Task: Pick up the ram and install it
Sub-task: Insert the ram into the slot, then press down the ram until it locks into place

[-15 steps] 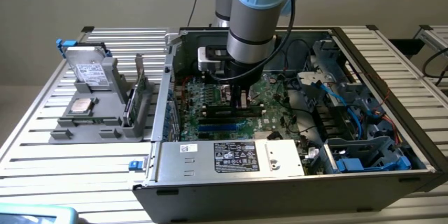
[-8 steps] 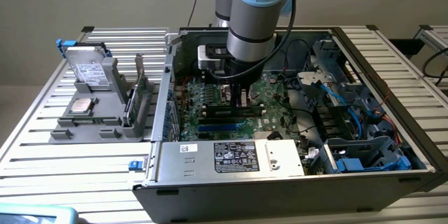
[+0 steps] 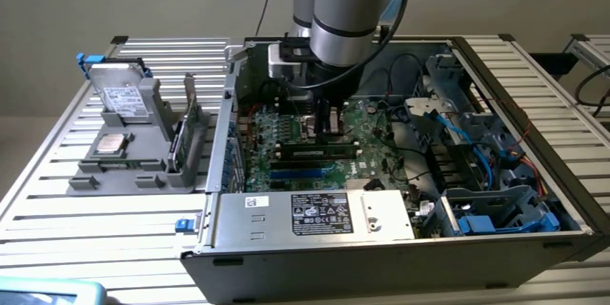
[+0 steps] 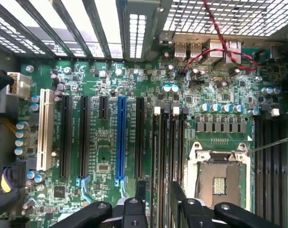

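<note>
The ram [image 3: 318, 152] is a long dark stick with a pale label. It lies level along a black motherboard slot inside the open computer case [image 3: 381, 248], beside the blue slots [image 3: 303, 173]. My gripper [image 3: 332, 129] hangs just above and behind it, over the board. In the wrist view the gripper [image 4: 158, 187] has its two dark fingers [image 4: 140, 192] apart on either side of the black memory slots [image 4: 168, 152]. I cannot tell the stick from the slots there. Nothing is clamped between the fingers.
A CPU socket [image 4: 217, 178] sits next to the memory slots, with long black and blue card slots [image 4: 120, 137] on the other side. Blue and black cables [image 3: 448, 133] fill the case toward the exterior view's right. A grey fixture [image 3: 133, 148] at the exterior view's left holds a drive and an upright green card [image 3: 193, 123].
</note>
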`<action>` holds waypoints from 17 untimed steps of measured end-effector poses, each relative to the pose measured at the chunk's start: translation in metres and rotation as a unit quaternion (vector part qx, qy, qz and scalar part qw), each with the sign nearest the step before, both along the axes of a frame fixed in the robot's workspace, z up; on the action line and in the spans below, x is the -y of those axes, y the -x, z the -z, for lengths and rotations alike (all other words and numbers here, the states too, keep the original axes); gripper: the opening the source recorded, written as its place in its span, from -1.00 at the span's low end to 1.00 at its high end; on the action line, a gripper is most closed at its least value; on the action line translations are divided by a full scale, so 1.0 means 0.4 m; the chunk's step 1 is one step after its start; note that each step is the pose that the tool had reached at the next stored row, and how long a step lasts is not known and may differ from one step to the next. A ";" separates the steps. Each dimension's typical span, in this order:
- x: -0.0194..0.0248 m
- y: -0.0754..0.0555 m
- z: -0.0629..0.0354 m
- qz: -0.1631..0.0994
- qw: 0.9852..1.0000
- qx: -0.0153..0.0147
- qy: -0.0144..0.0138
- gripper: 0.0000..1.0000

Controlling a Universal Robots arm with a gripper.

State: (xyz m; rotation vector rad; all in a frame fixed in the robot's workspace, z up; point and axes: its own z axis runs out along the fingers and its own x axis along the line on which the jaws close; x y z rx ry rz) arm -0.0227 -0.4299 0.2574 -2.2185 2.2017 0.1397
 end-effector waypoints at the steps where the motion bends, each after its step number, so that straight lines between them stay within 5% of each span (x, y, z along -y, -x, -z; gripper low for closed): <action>1: 0.000 0.000 -0.005 0.000 1.000 0.000 0.000 -0.32; 5: 0.000 0.000 -0.008 0.000 1.000 0.000 0.000 -0.32; 11: 0.000 0.000 -0.054 0.000 1.000 -0.003 0.000 -0.32; 17: 0.000 0.000 -0.056 0.000 1.000 -0.003 0.000 -0.32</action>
